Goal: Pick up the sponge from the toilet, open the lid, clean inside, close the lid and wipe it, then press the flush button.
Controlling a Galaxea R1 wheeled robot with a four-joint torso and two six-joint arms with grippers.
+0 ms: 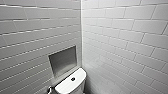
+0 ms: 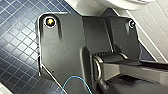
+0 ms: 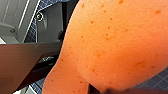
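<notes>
The toilet's white tank top (image 1: 71, 86) sits at the lower edge of the head view, in the corner of the tiled walls. The dark round flush button (image 1: 73, 79) is set in its middle. The orange-red sponge (image 3: 117, 42) looms very large and close in the right wrist view, and my right gripper (image 3: 100, 90) is shut on it, with a dark bit of finger showing at the sponge's edge. The toilet's white underside (image 2: 100, 5) shows in the left wrist view, beyond the robot's dark plate. My left gripper is shut and holds nothing that I can see.
A grey recessed niche (image 1: 62, 60) is set in the left wall above the tank. A small shiny fitting (image 1: 50, 90) sits left of the tank. Dark blue floor tiles (image 2: 17, 37) spread beneath the left arm, and a white tiled wall (image 2: 155, 30) rises beside it.
</notes>
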